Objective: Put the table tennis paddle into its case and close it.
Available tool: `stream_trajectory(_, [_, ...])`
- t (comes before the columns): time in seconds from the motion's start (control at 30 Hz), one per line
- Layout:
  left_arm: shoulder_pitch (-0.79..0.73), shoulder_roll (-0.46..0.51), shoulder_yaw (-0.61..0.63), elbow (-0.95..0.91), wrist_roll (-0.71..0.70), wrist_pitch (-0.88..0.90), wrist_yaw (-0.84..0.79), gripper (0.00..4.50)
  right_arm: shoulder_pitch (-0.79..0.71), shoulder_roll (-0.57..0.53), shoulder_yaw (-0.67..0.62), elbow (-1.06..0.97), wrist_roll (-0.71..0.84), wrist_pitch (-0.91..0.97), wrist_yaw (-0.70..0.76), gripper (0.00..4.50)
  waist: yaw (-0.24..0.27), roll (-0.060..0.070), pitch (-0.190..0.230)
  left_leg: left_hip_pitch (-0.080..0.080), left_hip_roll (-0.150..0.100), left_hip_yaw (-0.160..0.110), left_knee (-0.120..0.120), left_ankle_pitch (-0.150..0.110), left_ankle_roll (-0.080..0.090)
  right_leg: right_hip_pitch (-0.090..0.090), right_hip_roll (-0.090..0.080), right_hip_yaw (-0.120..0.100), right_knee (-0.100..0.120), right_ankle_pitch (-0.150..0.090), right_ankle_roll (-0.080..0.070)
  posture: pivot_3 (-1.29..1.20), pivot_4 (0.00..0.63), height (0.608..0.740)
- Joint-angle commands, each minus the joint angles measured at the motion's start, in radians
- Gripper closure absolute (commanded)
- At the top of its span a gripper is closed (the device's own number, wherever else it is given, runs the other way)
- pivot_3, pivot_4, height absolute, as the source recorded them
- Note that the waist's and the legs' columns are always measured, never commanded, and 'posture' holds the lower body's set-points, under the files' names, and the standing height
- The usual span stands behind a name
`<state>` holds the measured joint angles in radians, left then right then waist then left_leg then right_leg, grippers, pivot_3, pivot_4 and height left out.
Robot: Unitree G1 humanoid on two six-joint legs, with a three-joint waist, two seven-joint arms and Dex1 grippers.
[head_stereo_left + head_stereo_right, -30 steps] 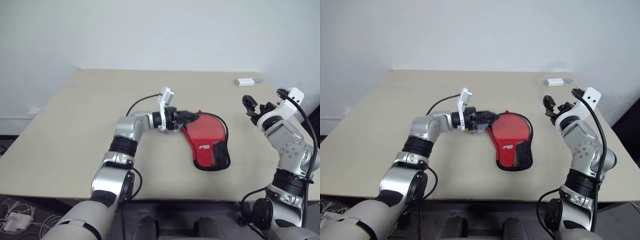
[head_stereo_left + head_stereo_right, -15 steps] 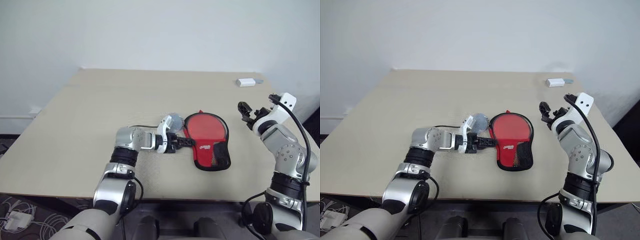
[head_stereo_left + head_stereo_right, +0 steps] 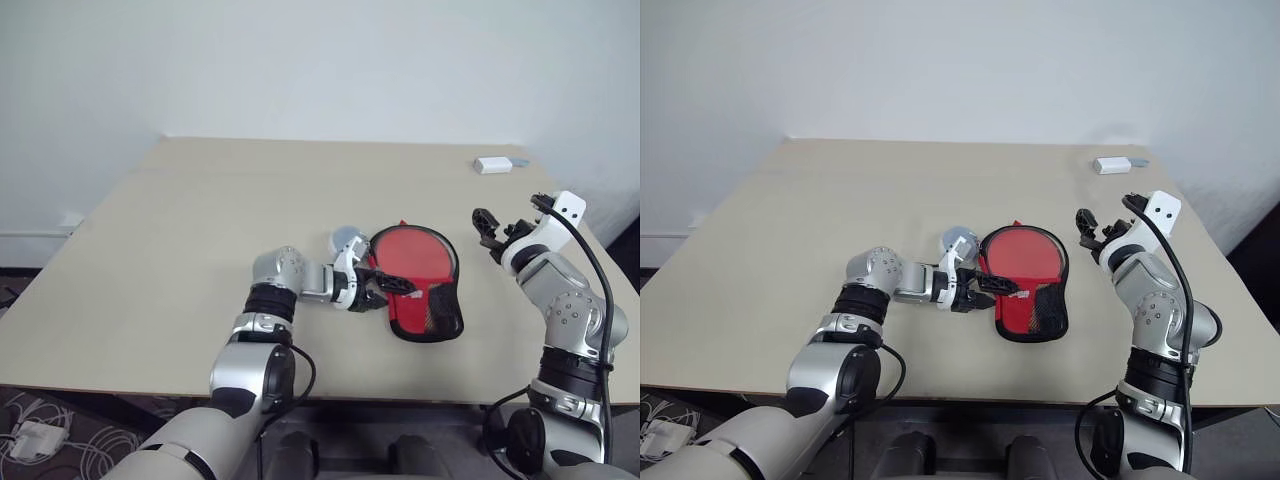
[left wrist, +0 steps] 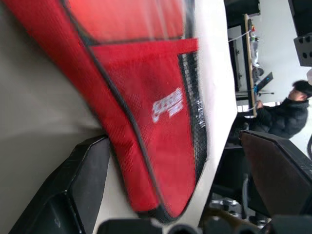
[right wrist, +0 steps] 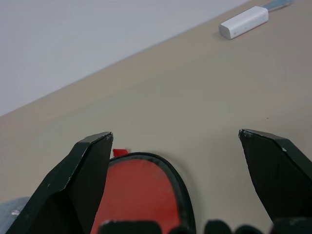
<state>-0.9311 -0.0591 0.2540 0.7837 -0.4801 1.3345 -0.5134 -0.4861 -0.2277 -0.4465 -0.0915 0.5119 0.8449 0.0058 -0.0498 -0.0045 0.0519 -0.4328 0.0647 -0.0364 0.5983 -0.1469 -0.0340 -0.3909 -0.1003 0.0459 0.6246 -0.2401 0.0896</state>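
The red case [image 3: 418,283] lies flat near the table's middle, round end away from me and the narrow end with logo and black mesh [image 3: 438,308] towards me. Inside its black zip rim shows a smooth round red face [image 3: 412,252], seemingly the table tennis paddle; the handle is hidden. My left gripper [image 3: 384,291] is open and low at the case's left side, and the narrow end [image 4: 165,122] lies between its fingers [image 4: 68,190]. My right gripper [image 3: 496,226] hovers open, to the right of the case and above the table, holding nothing.
A small white box [image 3: 492,164] lies at the table's far right corner. Bare tan tabletop [image 3: 200,220] stretches left of the case and behind it. The table's front edge runs close below the case. A seated person [image 4: 287,112] shows far off in the left wrist view.
My left gripper let go of the case's upper left edge, opened wide, rolled and sank towards the case's narrow end. The case now lies flat. The right arm hardly moved.
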Motion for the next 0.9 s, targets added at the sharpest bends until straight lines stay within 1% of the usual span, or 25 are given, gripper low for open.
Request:
stream_trajectory(0.03, [-0.042,-0.035,0.015,0.011,-0.009,-0.053,0.041,0.04,-0.009,-0.004,-0.010,-0.018,0.009,-0.032,-0.005,0.00,0.000,0.000,0.000,0.000,0.000,0.000,0.000,0.000,0.000,0.000,0.000,0.000,0.000,0.000,0.000,0.00,0.000,0.740])
stream_trajectory(0.13, [-0.036,-0.050,0.021,0.028,-0.006,-0.092,0.071,0.04,-0.008,-0.001,-0.008,-0.019,0.008,-0.036,-0.010,0.00,0.001,0.000,0.000,0.000,0.000,0.000,0.000,0.000,0.000,0.000,0.000,0.000,0.000,0.000,0.000,0.00,0.000,0.740])
stream_trajectory(0.23, [-0.029,-0.042,0.008,0.016,-0.014,-0.105,0.055,0.65,-0.006,-0.002,-0.007,-0.016,0.008,-0.040,-0.009,0.00,0.000,0.000,0.000,0.000,-0.001,0.000,0.000,-0.001,-0.001,0.001,0.000,0.000,0.000,0.000,0.000,0.00,0.000,0.740])
stream_trajectory(0.4, [-0.022,-0.028,0.021,-0.003,-0.035,-0.081,0.055,2.39,-0.008,-0.002,-0.004,-0.008,0.004,-0.048,-0.010,0.00,0.000,0.000,0.000,0.000,-0.001,0.000,0.000,0.000,-0.001,0.000,0.000,0.000,0.000,0.000,0.000,0.00,0.000,0.740])
stream_trajectory(0.43, [-0.022,-0.026,0.025,-0.007,-0.042,-0.072,0.052,2.64,-0.009,-0.002,-0.003,-0.005,0.003,-0.050,-0.010,0.00,0.000,0.000,0.000,0.000,-0.001,0.000,0.000,0.000,-0.001,0.000,0.000,0.000,0.000,0.000,0.000,0.00,0.000,0.740])
stream_trajectory(0.5, [-0.022,-0.024,0.030,-0.006,-0.048,-0.061,0.056,3.41,-0.012,-0.002,0.000,-0.001,0.002,-0.054,-0.009,0.00,0.000,0.000,0.000,0.000,-0.001,0.000,0.000,0.000,-0.001,0.000,0.000,0.000,0.000,0.000,0.000,0.00,0.000,0.740])
stream_trajectory(0.57, [-0.015,-0.005,0.019,-0.008,-0.028,-0.018,0.085,4.03,-0.014,-0.004,0.003,0.002,0.000,-0.057,-0.008,0.00,0.000,0.000,0.000,0.000,-0.001,0.000,0.000,-0.001,-0.001,0.000,0.000,0.000,0.000,0.000,0.000,0.00,0.000,0.740])
stream_trajectory(0.8, [0.062,0.059,-0.007,-0.098,-0.053,0.123,0.051,4.03,-0.013,-0.008,0.006,0.007,-0.001,-0.066,-0.009,0.00,-0.002,0.000,0.000,0.000,-0.001,0.000,-0.001,0.000,0.000,-0.001,0.000,0.000,0.000,0.000,0.000,0.00,0.000,0.740])
stream_trajectory(0.9, [0.105,0.085,-0.024,-0.182,-0.085,0.212,0.032,4.03,-0.009,-0.007,0.006,-0.001,0.003,-0.067,-0.007,0.00,-0.002,0.000,0.000,0.000,-0.001,0.000,-0.001,0.000,0.000,-0.001,0.000,0.000,0.000,0.000,0.000,0.00,0.000,0.740])
